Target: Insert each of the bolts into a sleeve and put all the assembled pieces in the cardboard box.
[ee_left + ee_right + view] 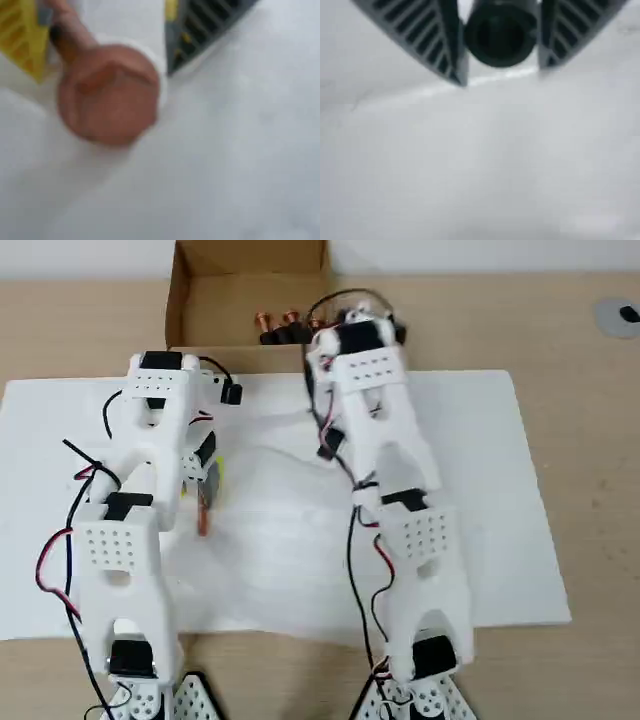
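Observation:
A copper bolt with a hex head lies on the white sheet, also seen as a thin copper rod. My left gripper is open around its shaft. The yellow finger is against the shaft and the dark finger stands apart from it. In the high view the left gripper is at the sheet's left part. My right gripper is shut on a black sleeve just above the sheet, its bore facing the camera. The right gripper hangs near the sheet's middle.
The cardboard box stands open at the table's far edge and holds several copper and black assembled pieces. The white sheet covers the work area. Both arms' cables hang beside them.

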{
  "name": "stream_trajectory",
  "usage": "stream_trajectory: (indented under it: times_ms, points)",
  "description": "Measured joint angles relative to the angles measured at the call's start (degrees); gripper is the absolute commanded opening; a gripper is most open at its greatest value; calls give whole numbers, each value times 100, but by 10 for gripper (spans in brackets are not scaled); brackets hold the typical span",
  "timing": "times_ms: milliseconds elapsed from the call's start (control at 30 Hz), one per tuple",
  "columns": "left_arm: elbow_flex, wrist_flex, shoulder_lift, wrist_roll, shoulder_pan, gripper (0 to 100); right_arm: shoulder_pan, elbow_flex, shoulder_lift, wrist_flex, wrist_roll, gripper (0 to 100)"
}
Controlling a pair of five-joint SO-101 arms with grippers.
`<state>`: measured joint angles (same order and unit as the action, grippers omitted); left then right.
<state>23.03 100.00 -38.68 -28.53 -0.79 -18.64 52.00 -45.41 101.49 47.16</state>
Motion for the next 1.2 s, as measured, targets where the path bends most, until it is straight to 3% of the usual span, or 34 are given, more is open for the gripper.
stream_trajectory:
  times_ms: [400,667,1200]
  points:
    - [-9,0,870,0,-53,175,9,545,1248,0,-1055,12]
    - [-97,0,1600,0,-62,175,-545,-677,1415,0,-2180,12]
    - [-2374,0,4888,501,-62,175,-870,-2629,1345,-369,-3895,13]
